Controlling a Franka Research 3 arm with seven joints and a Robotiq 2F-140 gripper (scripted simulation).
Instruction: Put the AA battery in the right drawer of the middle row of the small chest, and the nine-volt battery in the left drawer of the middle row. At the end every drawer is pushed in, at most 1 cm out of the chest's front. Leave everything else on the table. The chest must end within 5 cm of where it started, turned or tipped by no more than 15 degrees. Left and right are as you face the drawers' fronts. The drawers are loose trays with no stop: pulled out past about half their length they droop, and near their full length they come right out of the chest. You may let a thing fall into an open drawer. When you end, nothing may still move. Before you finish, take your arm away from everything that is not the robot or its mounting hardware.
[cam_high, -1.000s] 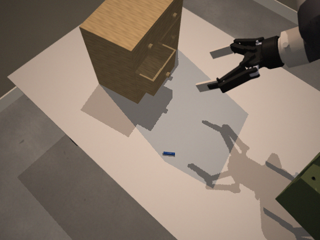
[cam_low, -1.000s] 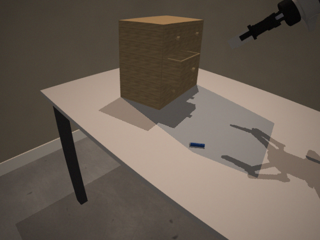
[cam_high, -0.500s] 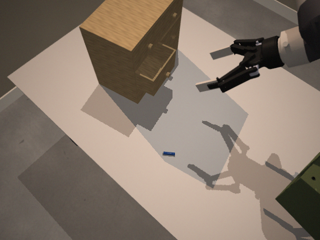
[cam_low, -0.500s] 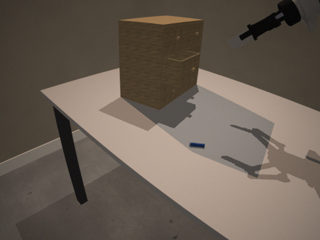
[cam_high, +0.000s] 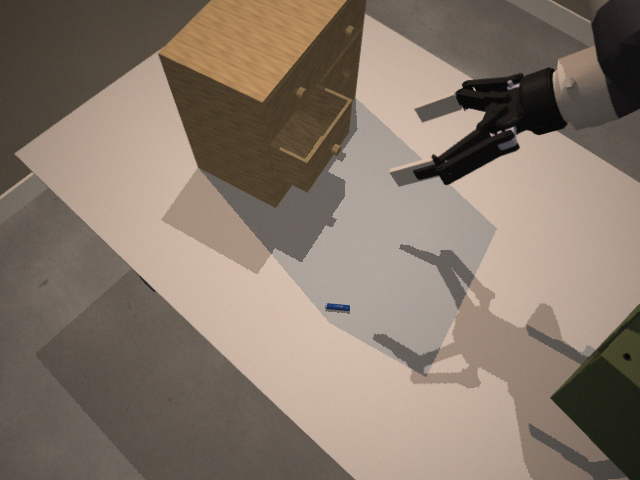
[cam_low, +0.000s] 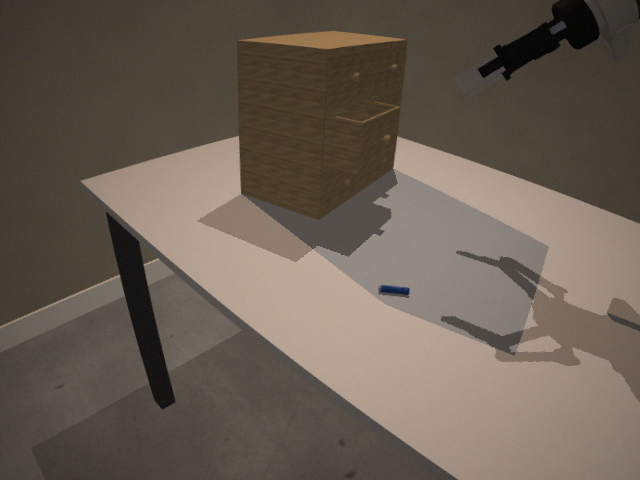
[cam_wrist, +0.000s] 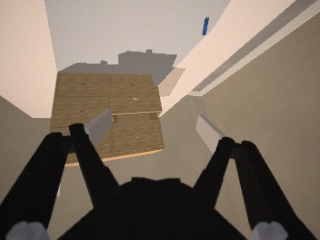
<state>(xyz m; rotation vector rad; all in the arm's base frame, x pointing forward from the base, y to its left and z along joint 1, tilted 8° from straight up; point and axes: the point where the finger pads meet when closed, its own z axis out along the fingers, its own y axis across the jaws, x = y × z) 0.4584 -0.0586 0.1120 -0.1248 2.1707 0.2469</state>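
The wooden chest (cam_high: 263, 93) stands at the back of the table, its drawer fronts facing my gripper. The left drawer of the middle row (cam_high: 312, 131) is pulled out partway, and I cannot see anything inside it. The other drawers look pushed in. The blue AA battery (cam_high: 337, 307) lies on the bare table well in front of the chest; it also shows in the exterior view (cam_low: 394, 290) and the wrist view (cam_wrist: 205, 26). The nine-volt battery is not visible in any view. My gripper (cam_high: 423, 139) (cam_wrist: 155, 119) is open and empty, high above the table in front of the chest.
A grey shadow (cam_high: 387, 248) covers the table in front of the chest. An olive-green box (cam_high: 604, 392) stands at the right front corner. The shadow's edge runs close behind the battery on the camera side.
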